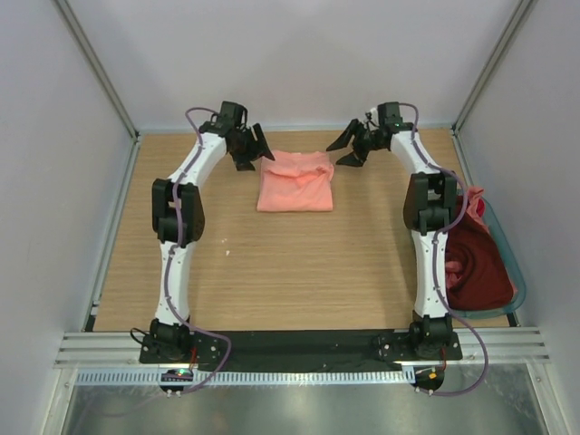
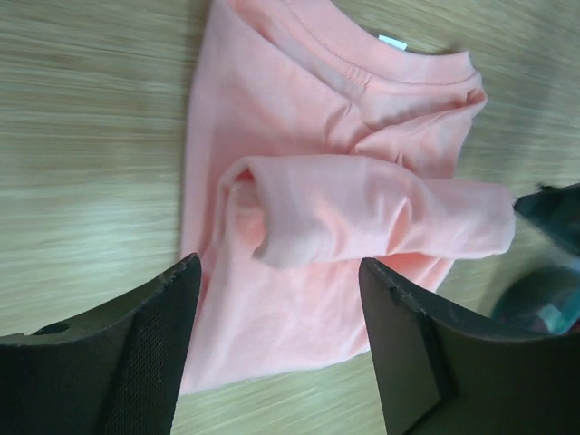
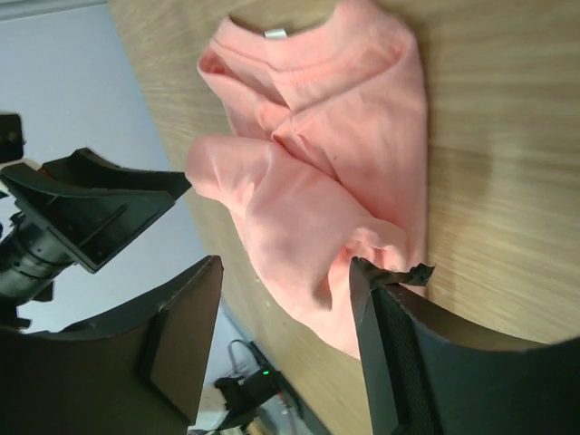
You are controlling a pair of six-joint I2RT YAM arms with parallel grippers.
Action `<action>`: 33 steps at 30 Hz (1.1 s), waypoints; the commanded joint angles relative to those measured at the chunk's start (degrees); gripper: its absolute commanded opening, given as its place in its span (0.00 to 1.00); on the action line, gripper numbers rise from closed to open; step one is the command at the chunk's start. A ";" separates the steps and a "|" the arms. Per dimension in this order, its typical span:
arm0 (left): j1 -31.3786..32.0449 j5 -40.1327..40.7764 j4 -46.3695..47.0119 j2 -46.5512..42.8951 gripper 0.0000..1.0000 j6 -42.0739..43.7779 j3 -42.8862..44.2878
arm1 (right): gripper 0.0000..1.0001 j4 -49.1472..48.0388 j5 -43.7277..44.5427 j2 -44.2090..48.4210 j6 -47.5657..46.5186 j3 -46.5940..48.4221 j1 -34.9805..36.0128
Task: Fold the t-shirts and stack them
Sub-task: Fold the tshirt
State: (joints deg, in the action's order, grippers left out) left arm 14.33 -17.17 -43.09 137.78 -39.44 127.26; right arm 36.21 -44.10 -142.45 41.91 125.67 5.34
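Fingers [image 2: 154, 353] of the left gripper [image 1: 256, 152] stand wide apart, holding nothing; those of the right gripper [image 1: 346, 152] are spread likewise. Between them, toward twelve o'clock on the table [image 1: 299, 281], lies a folded pink shirt [image 1: 295, 181], the left gripper at its ten o'clock, the right at its two. A maroon shirt [image 1: 471, 258] sits heaped in a basket [image 1: 504, 245] at four o'clock.

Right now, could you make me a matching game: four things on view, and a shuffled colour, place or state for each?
1 pink t-shirt
2 maroon t-shirt
3 basket
4 table

a grey-teal, at the right edge
b light wood
c bunched in the basket
d folded, far centre of the table

Pairs: 1-d, 2-c, 3-a, 4-b
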 commanded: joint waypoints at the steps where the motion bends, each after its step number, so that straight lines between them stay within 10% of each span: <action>1: -0.88 7.49 -0.68 -12.69 0.73 8.22 -4.19 | 0.66 6.67 1.90 3.67 -7.69 4.50 -3.49; 15: -1.14 -3.31 4.77 -17.54 0.74 11.84 -26.45 | 0.73 3.00 4.46 16.94 -20.11 -23.69 1.77; 26: 0.96 -6.38 5.30 -12.10 0.68 12.46 -27.07 | 0.70 1.32 8.76 14.31 -20.99 -25.91 6.08; 29: 1.32 -7.09 5.47 -10.78 0.59 12.55 -27.50 | 0.63 1.76 8.68 13.61 -21.26 -26.09 6.61; 33: 1.67 -8.14 6.43 -11.21 0.37 12.11 -30.22 | 0.24 0.54 6.04 14.22 -20.91 -28.53 6.96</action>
State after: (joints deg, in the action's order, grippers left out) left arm 15.75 -22.85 -38.70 126.87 -28.01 98.48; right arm 38.54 -36.45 -129.36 21.12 98.52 11.51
